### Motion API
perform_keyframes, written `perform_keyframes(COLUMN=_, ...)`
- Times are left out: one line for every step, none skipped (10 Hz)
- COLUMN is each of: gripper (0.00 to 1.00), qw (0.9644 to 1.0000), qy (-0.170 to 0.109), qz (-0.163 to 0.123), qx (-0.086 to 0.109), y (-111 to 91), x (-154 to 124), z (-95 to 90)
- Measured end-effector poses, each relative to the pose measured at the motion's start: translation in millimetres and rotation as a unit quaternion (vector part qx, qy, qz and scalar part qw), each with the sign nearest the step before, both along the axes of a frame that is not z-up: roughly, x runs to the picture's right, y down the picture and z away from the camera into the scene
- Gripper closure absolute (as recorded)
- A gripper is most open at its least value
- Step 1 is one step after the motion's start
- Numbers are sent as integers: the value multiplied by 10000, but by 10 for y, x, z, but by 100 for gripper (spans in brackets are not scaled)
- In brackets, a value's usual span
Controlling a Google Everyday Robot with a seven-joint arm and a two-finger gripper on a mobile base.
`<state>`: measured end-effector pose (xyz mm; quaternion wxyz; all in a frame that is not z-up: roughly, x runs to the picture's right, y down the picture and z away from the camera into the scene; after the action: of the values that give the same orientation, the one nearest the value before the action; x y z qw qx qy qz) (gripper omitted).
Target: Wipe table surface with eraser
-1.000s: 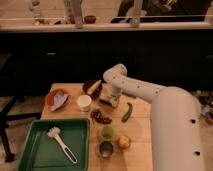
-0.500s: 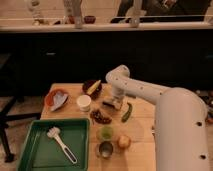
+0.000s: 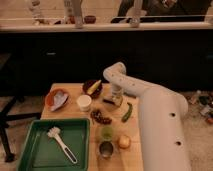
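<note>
So the white arm (image 3: 150,100) comes in from the right and bends down over the far middle of the table surface (image 3: 134,155), with the gripper (image 3: 114,100) pointing straight down just right of the dark bowl (image 3: 92,88) that has something yellow in it. Right under the gripper there's a small dark block, the eraser (image 3: 109,102), lying on the wood at the tip of the jaws, or at least that's where it seems to be; whether it's actually clamped or just sitting below them, I honestly cannot tell, and I can't make out whether the jaws are open or closed either. Just right of that spot lies a green pepper (image 3: 127,112) on the planks. Left of the gripper is a white cup (image 3: 84,102), and further left an orange bowl (image 3: 56,98) with something pale in it. Nearer the camera, a cluster of dark reddish stuff (image 3: 101,118), a green cup (image 3: 106,132), a metal cup (image 3: 105,148) and an onion-looking thing (image 3: 124,142). The green tray (image 3: 35,150) sits at the near left with a white brush (image 3: 61,142) in it.
</note>
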<state>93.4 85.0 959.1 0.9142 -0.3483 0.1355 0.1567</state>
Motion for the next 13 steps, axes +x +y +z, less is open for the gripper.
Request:
perform_keyframes(gripper=100, qw=10000, qy=-36, qz=-61, qx=-9, y=-16, x=-65, z=12)
perform_keyframes(gripper=100, qw=9999, qy=-90, qz=-124, qx=-26, y=-2, x=-127, z=-23)
perform_keyframes(gripper=100, qw=9998, qy=-148, qz=-159, qx=-54, y=40, x=-169, z=-93)
perform_keyframes(gripper=100, qw=9996, qy=-181, qz=-215, qx=-74, y=130, x=-152, z=-239)
perform_keyframes(gripper=100, qw=9995, qy=-199, qz=-235, qx=-77, y=171, x=-141, z=-331)
perform_keyframes(gripper=100, qw=9994, qy=-221, qz=-260, qx=-71, y=190, x=-135, z=-415)
perform_keyframes(gripper=100, qw=9994, qy=-216, qz=-268, qx=-71, y=196, x=-110, z=-497)
perform_keyframes(gripper=100, qw=9996, qy=-146, qz=-231, qx=-98, y=193, x=-26, z=-488)
perform_keyframes(gripper=100, qw=9997, qy=-74, qz=-193, qx=-134, y=187, x=52, z=-435)
perform_keyframes(gripper=100, qw=9997, qy=5, qz=-190, qx=-171, y=149, x=119, z=-350)
perform_keyframes(gripper=100, qw=9996, qy=53, qz=-181, qx=-233, y=102, x=107, z=-250)
perform_keyframes(gripper=100, qw=9994, qy=100, qz=-193, qx=-266, y=56, x=92, z=-175)
perform_keyframes(gripper=100, qw=9993, qy=142, qz=-193, qx=-298, y=21, x=93, z=-118)
